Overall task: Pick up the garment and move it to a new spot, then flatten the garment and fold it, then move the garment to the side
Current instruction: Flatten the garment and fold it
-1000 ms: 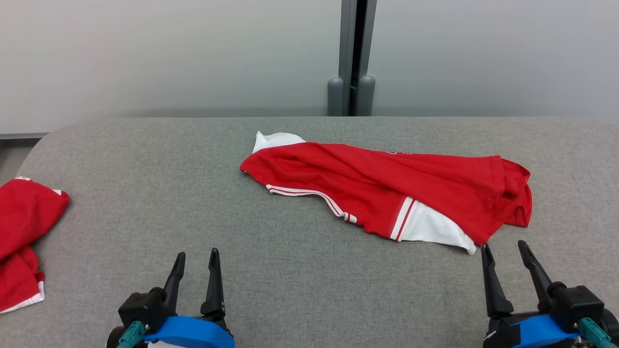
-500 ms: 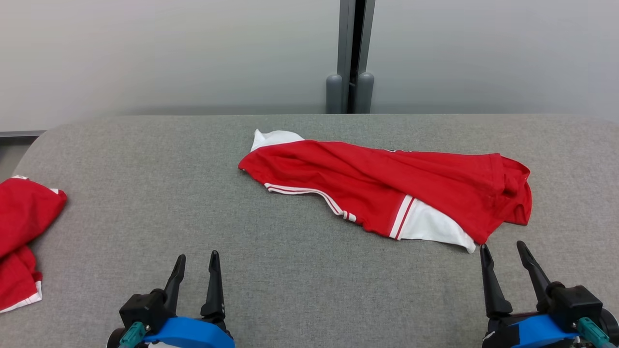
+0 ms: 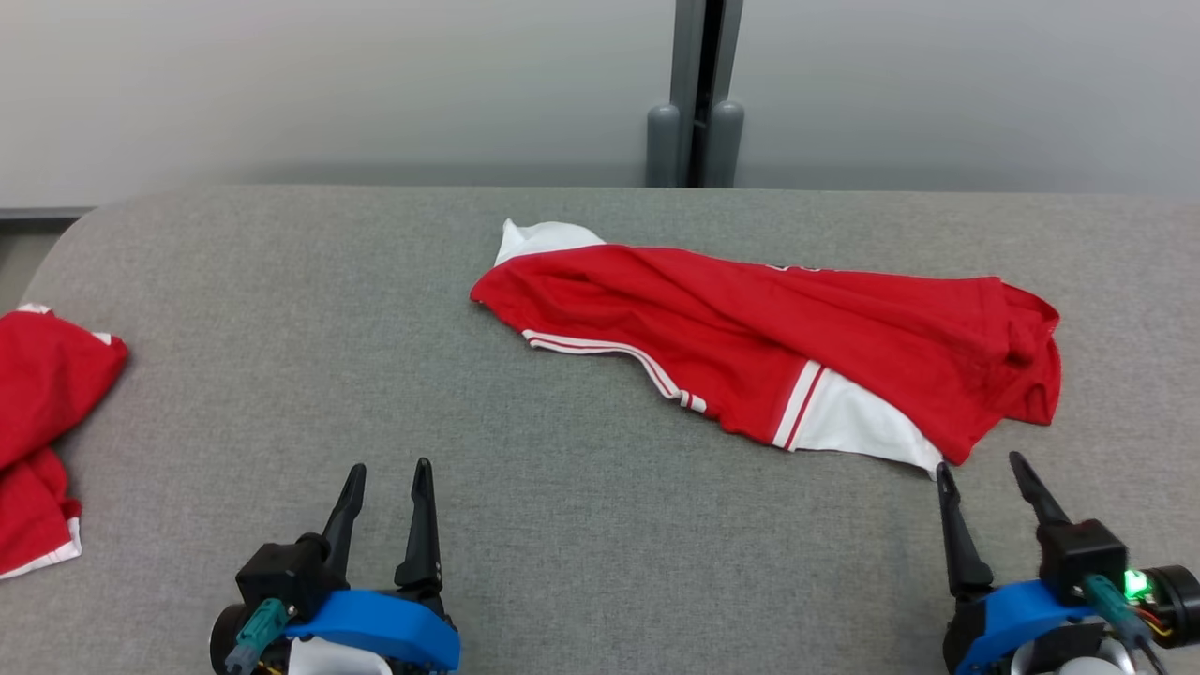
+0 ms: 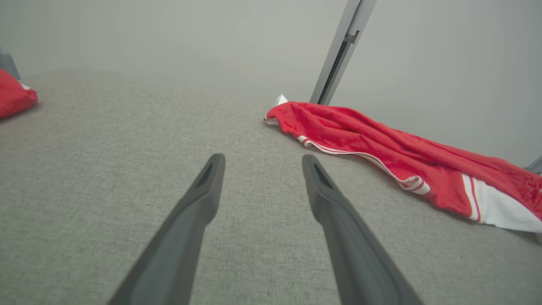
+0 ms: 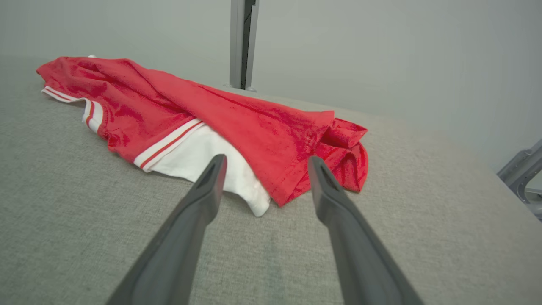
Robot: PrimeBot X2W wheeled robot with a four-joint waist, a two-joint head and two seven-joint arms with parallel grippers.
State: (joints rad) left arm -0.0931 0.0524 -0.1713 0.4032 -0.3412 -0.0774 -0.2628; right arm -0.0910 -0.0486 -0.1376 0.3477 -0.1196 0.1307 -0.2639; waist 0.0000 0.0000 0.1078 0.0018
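Red-and-white garment lies crumpled at the middle-right of the grey table. It is one of two garments; the other red garment sits at the left edge. Two grippers hover near the front: left gripper and right gripper, both with jaws spread and empty, the right one's tips just beside the first garment's white corner.
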